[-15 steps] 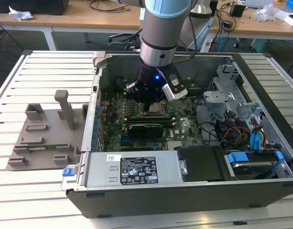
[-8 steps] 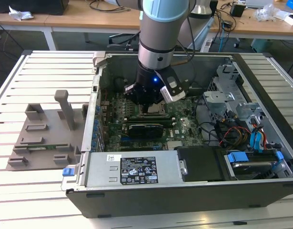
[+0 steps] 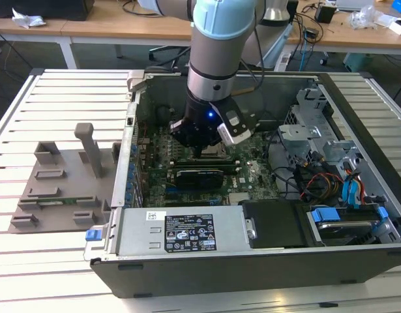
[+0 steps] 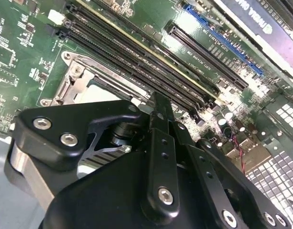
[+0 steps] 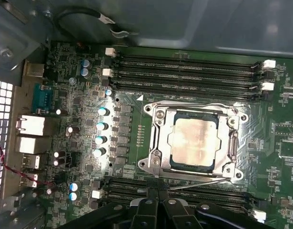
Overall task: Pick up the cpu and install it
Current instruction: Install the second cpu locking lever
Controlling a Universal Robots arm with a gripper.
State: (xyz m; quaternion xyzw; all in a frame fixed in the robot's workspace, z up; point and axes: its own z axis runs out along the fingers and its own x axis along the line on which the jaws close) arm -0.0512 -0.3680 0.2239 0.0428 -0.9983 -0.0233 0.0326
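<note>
Bright even room light in the exterior view, strong glare on the motherboard (image 5: 113,157) in both wrist views, cpu (image 5: 194,143) washed pale, blurred black gripper (image 4: 156,157) close-up, shaded case wall.

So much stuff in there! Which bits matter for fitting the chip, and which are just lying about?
Part of the job:
- the cpu, lying in the socket
- the socket with its metal frame, on the green board
- the gripper, low over the board inside the computer case

Just lying about:
- the grey tray beside the case
- the memory slots
- the blue drive clips
- the cables
</note>
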